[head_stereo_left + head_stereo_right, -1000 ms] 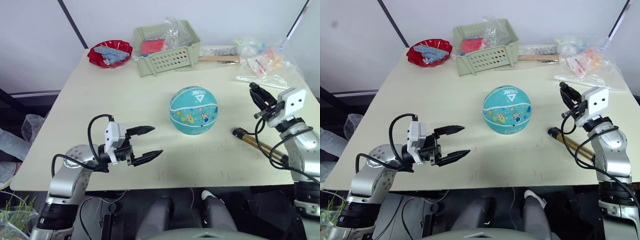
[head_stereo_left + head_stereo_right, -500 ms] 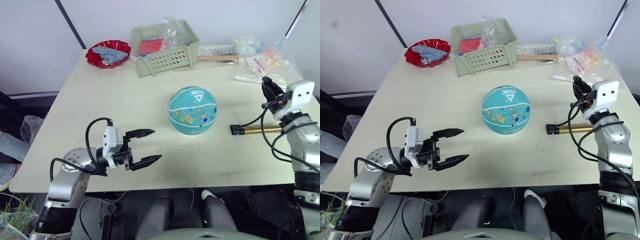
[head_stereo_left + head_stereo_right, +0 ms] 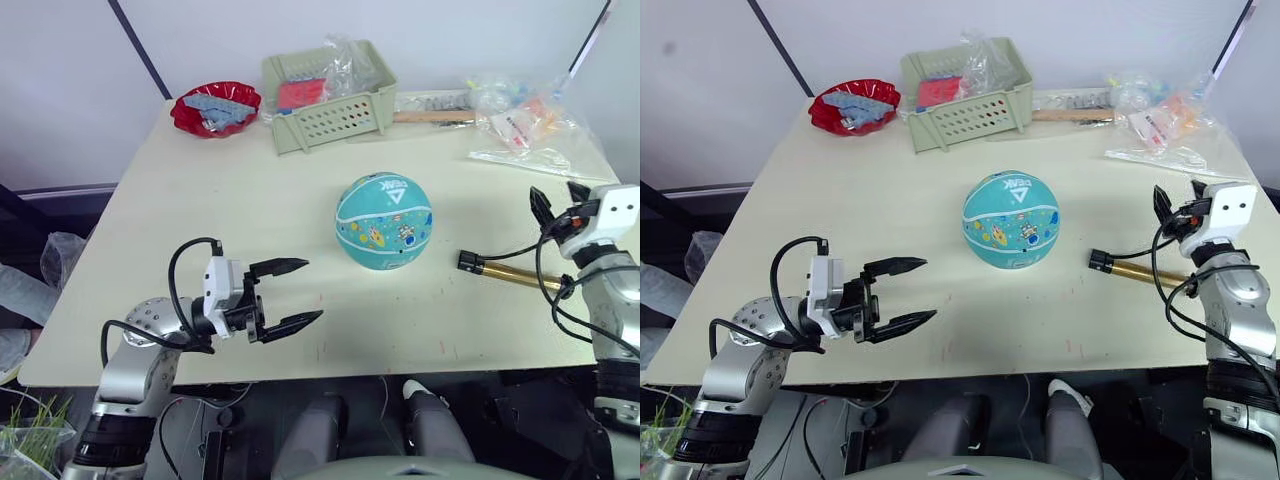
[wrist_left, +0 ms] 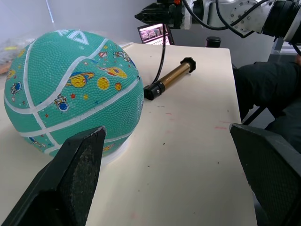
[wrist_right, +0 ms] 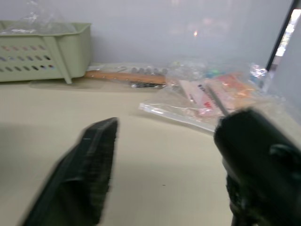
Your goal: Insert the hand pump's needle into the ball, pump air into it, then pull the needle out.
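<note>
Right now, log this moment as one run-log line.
ball: mid-table, untouched | pump: lying beside ball, robot's right | left gripper: open, empty | right gripper: open, empty | needle: not inserted

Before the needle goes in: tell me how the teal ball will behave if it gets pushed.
The ball is round but sits on a low white ring on the table, touching neither gripper, so it will probably not roll away from a light push. Its pebbled rubber skin should grip rather than slip.
</note>
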You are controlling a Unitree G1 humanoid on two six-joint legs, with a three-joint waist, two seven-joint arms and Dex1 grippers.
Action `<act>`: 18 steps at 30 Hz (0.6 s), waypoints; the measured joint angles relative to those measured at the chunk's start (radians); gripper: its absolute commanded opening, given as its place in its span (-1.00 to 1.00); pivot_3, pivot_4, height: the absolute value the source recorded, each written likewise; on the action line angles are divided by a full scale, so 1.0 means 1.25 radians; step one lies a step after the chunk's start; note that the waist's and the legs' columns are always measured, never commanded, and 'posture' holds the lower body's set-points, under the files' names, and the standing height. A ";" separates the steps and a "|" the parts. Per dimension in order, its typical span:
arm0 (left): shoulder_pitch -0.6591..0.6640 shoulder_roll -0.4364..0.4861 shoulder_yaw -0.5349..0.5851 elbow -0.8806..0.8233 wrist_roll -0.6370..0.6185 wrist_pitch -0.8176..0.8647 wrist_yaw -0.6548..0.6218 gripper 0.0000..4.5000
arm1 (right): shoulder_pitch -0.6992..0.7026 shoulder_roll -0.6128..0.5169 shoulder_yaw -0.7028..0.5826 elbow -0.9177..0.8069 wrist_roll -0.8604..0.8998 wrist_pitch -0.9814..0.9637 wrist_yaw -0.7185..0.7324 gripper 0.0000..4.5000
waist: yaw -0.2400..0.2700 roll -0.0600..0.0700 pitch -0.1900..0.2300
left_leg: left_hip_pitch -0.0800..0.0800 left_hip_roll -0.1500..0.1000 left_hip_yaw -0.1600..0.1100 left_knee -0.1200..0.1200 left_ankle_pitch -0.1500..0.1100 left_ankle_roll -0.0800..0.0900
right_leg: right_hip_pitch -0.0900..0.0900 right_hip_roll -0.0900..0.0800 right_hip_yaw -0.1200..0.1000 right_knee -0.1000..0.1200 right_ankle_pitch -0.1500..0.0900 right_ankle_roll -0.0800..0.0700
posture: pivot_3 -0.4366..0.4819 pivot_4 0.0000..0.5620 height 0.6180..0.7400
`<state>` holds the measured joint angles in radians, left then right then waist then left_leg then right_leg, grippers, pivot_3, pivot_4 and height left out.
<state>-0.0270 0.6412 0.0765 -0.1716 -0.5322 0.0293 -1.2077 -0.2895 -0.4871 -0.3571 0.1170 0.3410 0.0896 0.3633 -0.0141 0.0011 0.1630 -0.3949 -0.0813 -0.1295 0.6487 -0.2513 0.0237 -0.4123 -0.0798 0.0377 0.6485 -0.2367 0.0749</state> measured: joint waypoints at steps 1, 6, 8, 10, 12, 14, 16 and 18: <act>-0.003 0.000 0.000 0.002 0.000 -0.003 -0.003 1.00 | 0.001 -0.004 -0.005 -0.003 0.000 0.000 0.000 0.99 | 0.000 0.000 0.000 | 0.000 0.000 0.000 0.000 0.000 0.000 | 0.000 0.000 0.000 0.000 0.000 0.000 | -0.05 -0.47 1.00; -0.009 -0.001 0.000 0.009 0.000 -0.012 -0.010 1.00 | 0.008 -0.016 -0.013 -0.053 -0.002 0.010 -0.007 0.99 | -0.001 0.000 0.000 | 0.001 0.000 0.001 0.000 0.000 0.000 | 0.000 0.000 0.001 0.001 0.000 0.000 | -0.05 -0.47 1.00; -0.013 -0.003 -0.001 0.015 0.000 -0.013 -0.011 1.00 | 0.013 -0.019 -0.013 -0.066 -0.008 0.009 -0.010 0.99 | 0.000 0.000 0.000 | 0.001 0.000 0.001 0.000 0.000 0.000 | 0.000 0.000 0.001 0.002 0.000 0.000 | -0.05 -0.47 1.00; -0.013 -0.004 -0.001 0.023 0.000 -0.013 -0.011 1.00 | 0.024 -0.026 -0.013 -0.080 -0.022 -0.001 -0.016 0.99 | 0.000 0.000 0.000 | 0.001 0.000 0.001 0.001 0.000 0.000 | 0.000 0.000 0.001 0.002 0.000 0.000 | -0.05 -0.47 1.00; -0.013 -0.006 -0.001 0.023 0.000 -0.014 -0.010 1.00 | 0.030 -0.037 -0.017 -0.087 -0.041 -0.021 -0.022 0.99 | 0.000 0.000 0.000 | 0.001 0.000 0.002 0.001 0.000 0.000 | 0.000 0.000 0.002 0.002 0.000 0.000 | -0.05 -0.47 1.00; -0.015 -0.011 -0.001 0.026 0.000 -0.014 -0.007 1.00 | 0.032 -0.046 -0.024 -0.104 -0.053 -0.033 -0.026 0.99 | 0.000 0.000 0.000 | 0.001 0.000 0.002 0.001 0.000 0.000 | 0.000 0.000 0.002 0.003 0.000 0.000 | -0.05 -0.47 1.00; -0.022 -0.018 -0.001 0.033 0.002 -0.017 -0.003 1.00 | 0.039 -0.056 -0.030 -0.147 -0.051 -0.044 -0.017 0.99 | 0.000 0.000 0.000 | 0.002 0.001 0.002 0.001 0.000 0.000 | 0.000 0.000 0.002 0.003 0.000 0.000 | -0.05 -0.47 1.00; -0.028 -0.022 -0.001 0.037 0.015 -0.028 0.007 1.00 | 0.061 -0.056 -0.030 -0.183 -0.037 -0.039 -0.003 0.99 | 0.000 0.000 0.000 | 0.002 0.001 0.002 0.001 0.000 0.000 | 0.000 0.001 0.002 0.004 0.000 0.000 | -0.05 -0.47 1.00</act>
<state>-0.0620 0.6138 0.0756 -0.1247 -0.5129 -0.0058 -1.1995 -0.2127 -0.5572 -0.3943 -0.1111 0.2943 0.0407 0.3591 -0.0141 0.0010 0.1628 -0.3922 -0.0802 -0.1269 0.6498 -0.2515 0.0240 -0.4121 -0.0788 0.0405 0.6531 -0.2368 0.0749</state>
